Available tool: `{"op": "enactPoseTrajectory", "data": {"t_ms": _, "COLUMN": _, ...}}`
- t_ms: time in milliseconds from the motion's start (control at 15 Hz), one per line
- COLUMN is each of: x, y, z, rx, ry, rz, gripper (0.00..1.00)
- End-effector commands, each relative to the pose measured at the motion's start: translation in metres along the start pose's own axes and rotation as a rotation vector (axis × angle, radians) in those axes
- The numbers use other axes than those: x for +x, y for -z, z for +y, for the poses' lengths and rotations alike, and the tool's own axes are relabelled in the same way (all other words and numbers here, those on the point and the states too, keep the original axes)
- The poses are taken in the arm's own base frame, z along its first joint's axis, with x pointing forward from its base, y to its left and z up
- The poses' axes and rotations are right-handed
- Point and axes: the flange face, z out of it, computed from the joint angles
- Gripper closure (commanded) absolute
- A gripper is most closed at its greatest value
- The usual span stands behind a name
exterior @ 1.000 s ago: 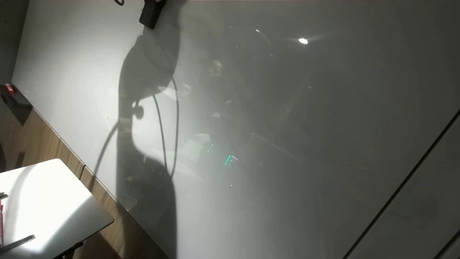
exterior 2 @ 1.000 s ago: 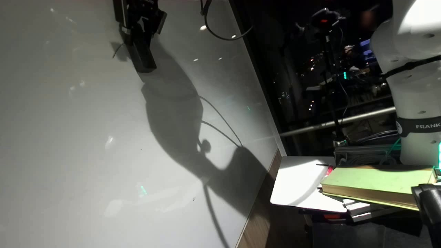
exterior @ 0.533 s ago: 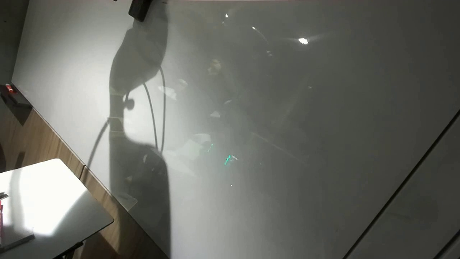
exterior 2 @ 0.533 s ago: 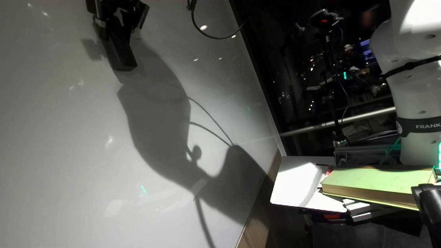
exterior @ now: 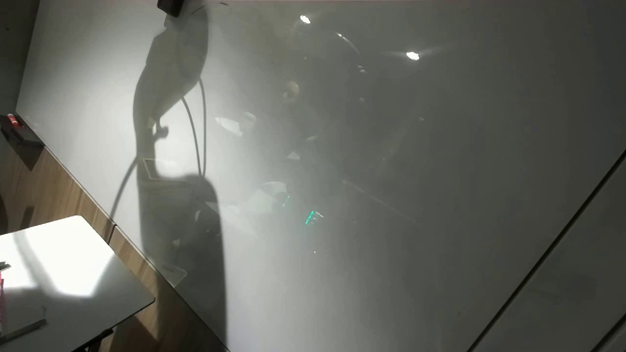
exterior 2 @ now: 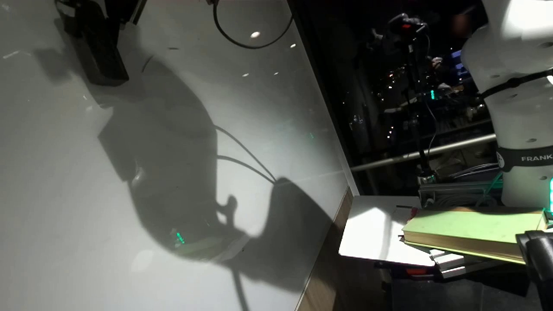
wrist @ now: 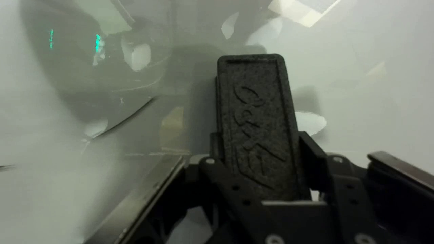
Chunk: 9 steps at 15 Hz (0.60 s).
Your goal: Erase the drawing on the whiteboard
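The whiteboard [exterior: 391, 274] fills most of both exterior views [exterior 2: 65, 250] and the wrist view [wrist: 390, 101]. Of the drawing, a thin dark curved stroke [wrist: 127, 119] shows in the wrist view, left of a black eraser [wrist: 254, 101], with a short dash at the left edge. In an exterior view the curved stroke [exterior 2: 147, 63] lies right of the eraser [exterior 2: 103, 58]. No whole face shows. My gripper [wrist: 262, 149] is shut on the eraser's sides. In an exterior view only the eraser's end [exterior: 170, 6] shows at the top edge. Whether the eraser touches the board is unclear.
A large arm shadow [exterior 2: 173, 164] lies on the board. A cable loop [exterior 2: 250, 46] hangs at the top. A small white table [exterior 2: 367, 224] with a green book [exterior 2: 466, 229] stands beside the robot arm [exterior 2: 527, 129]. A wood panel [exterior: 73, 190] runs below the board.
My gripper and the eraser have moved left in both exterior views, and up in an exterior view. The eraser has passed from right to left of the curved stroke, which still shows.
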Motion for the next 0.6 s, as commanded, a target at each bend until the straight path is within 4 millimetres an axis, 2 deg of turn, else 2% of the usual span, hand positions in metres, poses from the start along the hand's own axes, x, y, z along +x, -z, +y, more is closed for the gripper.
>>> {"op": "enactPoseTrajectory", "data": {"t_ms": 0, "x": 0.017, "y": -0.018, "z": 0.014, "rx": -0.014, "ry": -0.003, "rz": 0.027, "gripper": 0.70}}
{"op": "enactPoseTrajectory", "data": {"t_ms": 267, "x": 0.023, "y": -0.025, "z": 0.039, "rx": -0.043, "ry": -0.016, "rz": 0.028, "gripper": 0.70}}
{"op": "enactPoseTrajectory", "data": {"t_ms": 533, "x": 0.032, "y": -0.023, "z": 0.080, "rx": -0.083, "ry": -0.047, "rz": 0.033, "gripper": 0.70}}
